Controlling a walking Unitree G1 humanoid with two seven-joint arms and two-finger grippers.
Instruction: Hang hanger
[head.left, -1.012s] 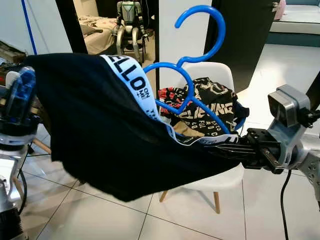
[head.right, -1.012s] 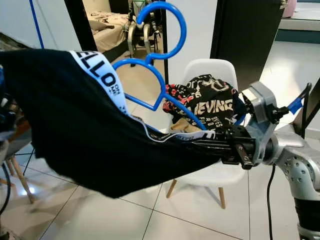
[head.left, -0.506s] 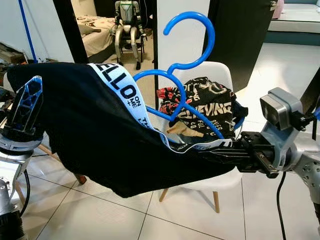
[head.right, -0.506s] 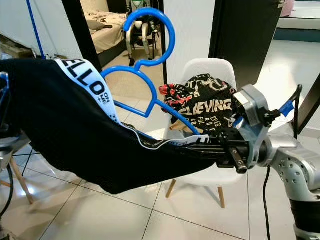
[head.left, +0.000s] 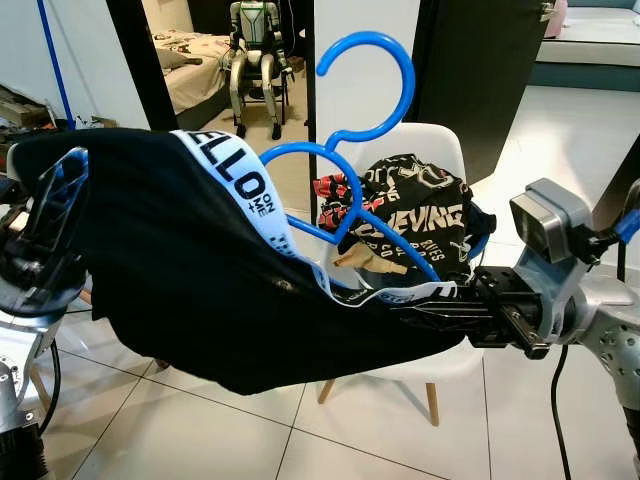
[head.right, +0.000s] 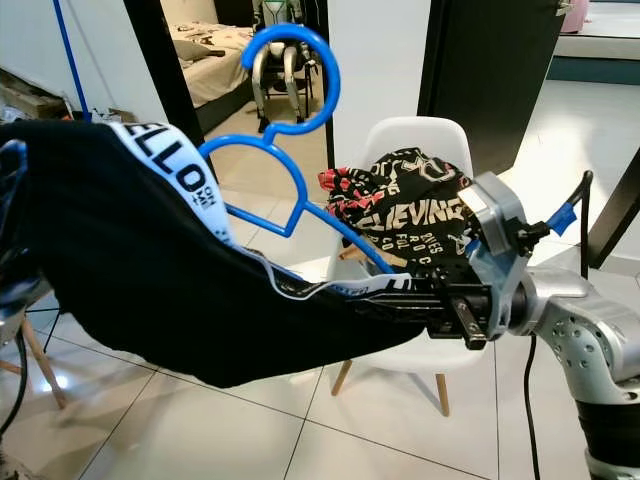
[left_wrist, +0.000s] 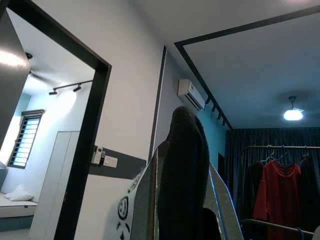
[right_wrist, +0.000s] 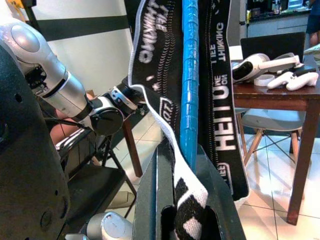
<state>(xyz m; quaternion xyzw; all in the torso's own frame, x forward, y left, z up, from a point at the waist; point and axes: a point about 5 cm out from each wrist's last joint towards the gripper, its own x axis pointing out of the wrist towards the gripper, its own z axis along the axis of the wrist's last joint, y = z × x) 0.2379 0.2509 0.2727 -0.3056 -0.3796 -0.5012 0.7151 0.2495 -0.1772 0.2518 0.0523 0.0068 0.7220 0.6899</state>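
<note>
Left eye view: your right claw (head.left: 440, 300) clamps the hanger (head.left: 345, 195), your left claw (left_wrist: 182, 190) pinches the shirt (head.left: 190, 270). Nothing's hung yet; the rail (left_wrist: 280, 147) is well off.

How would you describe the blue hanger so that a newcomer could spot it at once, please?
Start at the white chair heaped with printed clothes. In front of it a black garment stretches between the left hand and right hand. The blue hanger rises from its collar, the only bright blue looped hook.
</note>
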